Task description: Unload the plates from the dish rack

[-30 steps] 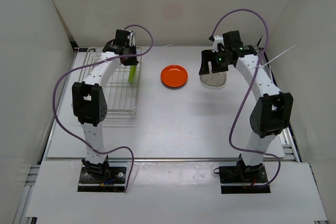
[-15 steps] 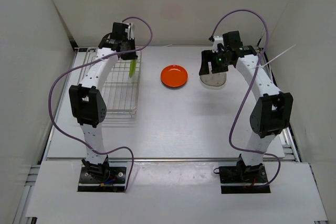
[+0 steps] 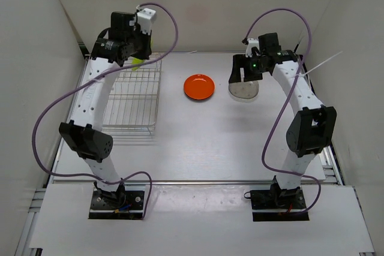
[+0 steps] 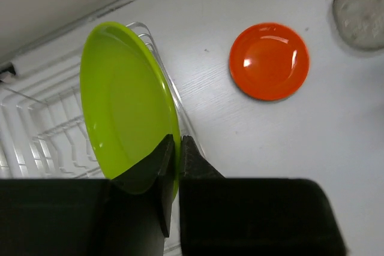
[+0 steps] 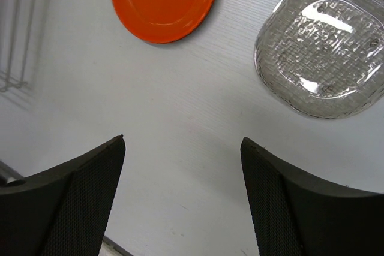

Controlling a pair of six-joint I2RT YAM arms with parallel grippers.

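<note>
got lime green plate [image 4: 123,103] pinched tight in left gripper [image 4: 175,147] above dish rack [image 3: 129,105], nothing in wide-open right gripper [image 5: 182,142] off to its right.

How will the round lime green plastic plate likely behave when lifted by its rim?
Probably stiff and light: the thin lime green plate holds shape with the left gripper pinching only its edge. Its glossy surface might slip or pivot.
</note>
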